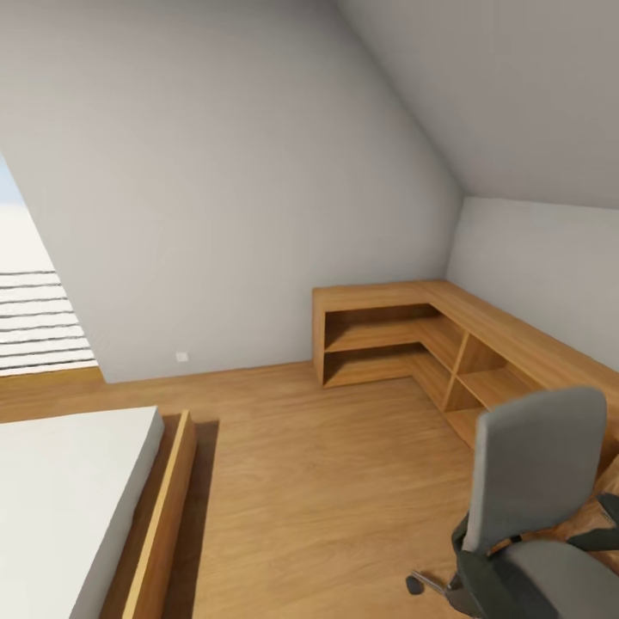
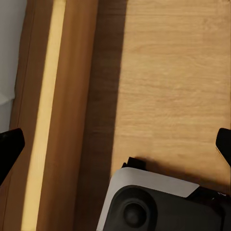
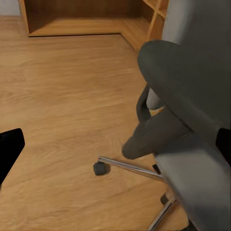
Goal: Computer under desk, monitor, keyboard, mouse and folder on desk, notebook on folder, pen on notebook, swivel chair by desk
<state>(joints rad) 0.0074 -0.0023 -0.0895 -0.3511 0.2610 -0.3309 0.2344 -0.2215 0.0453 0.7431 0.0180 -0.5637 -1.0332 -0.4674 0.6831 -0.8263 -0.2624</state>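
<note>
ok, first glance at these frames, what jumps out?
The grey swivel chair at the head view's lower right, its seat side to the camera, chrome base and a caster on the wood floor. Behind it, light wooden low cabinets with open shelves wrap the corner under the sloped ceiling. At lower left, a white bed in a wooden frame.
</note>
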